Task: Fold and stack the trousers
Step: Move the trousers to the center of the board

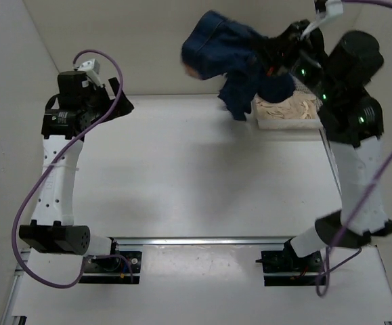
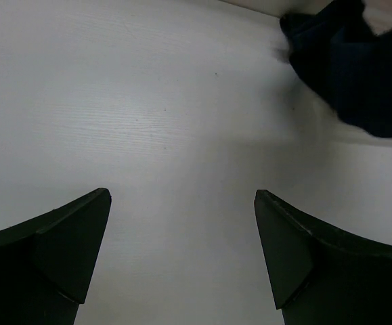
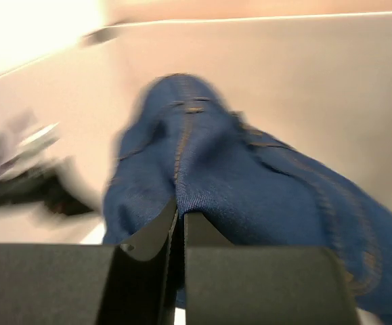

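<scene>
The trousers (image 1: 226, 57), dark navy denim with tan stitching, hang bunched in the air at the back right of the table. My right gripper (image 1: 271, 59) is shut on a fold of them; in the right wrist view the cloth (image 3: 250, 183) is pinched between the closed fingers (image 3: 180, 215). My left gripper (image 1: 118, 101) is open and empty above the white table at the back left. In the left wrist view a dark corner of the trousers (image 2: 358, 68) shows at the top right, far from the left gripper (image 2: 182, 203).
A white tray (image 1: 287, 120) holding pale items stands at the back right, partly under the hanging trousers. The white table (image 1: 196, 183) has a metal rail (image 1: 202, 240) along its near edge. Purple cables loop beside both arms.
</scene>
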`<state>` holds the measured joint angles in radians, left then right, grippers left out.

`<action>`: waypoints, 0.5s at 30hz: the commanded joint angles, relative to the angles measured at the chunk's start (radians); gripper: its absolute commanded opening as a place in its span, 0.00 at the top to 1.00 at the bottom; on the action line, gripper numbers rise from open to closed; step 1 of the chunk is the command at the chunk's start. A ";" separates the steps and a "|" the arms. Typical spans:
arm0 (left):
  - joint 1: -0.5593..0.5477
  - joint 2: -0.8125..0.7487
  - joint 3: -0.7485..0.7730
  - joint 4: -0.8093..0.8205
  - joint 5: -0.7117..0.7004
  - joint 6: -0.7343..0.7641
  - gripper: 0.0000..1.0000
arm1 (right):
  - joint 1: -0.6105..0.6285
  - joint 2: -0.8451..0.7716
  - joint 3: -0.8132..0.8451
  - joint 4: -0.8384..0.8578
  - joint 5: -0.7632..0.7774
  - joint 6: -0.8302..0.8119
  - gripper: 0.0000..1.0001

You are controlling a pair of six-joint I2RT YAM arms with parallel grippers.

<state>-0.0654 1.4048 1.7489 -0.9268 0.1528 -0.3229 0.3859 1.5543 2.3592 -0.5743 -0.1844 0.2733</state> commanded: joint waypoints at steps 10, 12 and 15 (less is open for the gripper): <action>0.154 -0.205 -0.071 -0.121 0.085 -0.055 0.00 | 0.052 -0.341 -1.057 -0.093 0.338 0.150 0.09; 0.154 -0.205 -0.113 -0.135 0.136 -0.033 0.00 | -0.004 -0.329 -1.069 -0.146 0.359 0.150 0.00; 0.119 -0.228 -0.193 -0.113 0.114 -0.024 0.00 | -0.004 -0.384 -1.069 -0.188 0.391 0.150 0.00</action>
<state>0.0761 1.1770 1.6257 -1.0229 0.2344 -0.3664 0.3824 1.3022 1.2289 -0.7372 0.1333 0.3965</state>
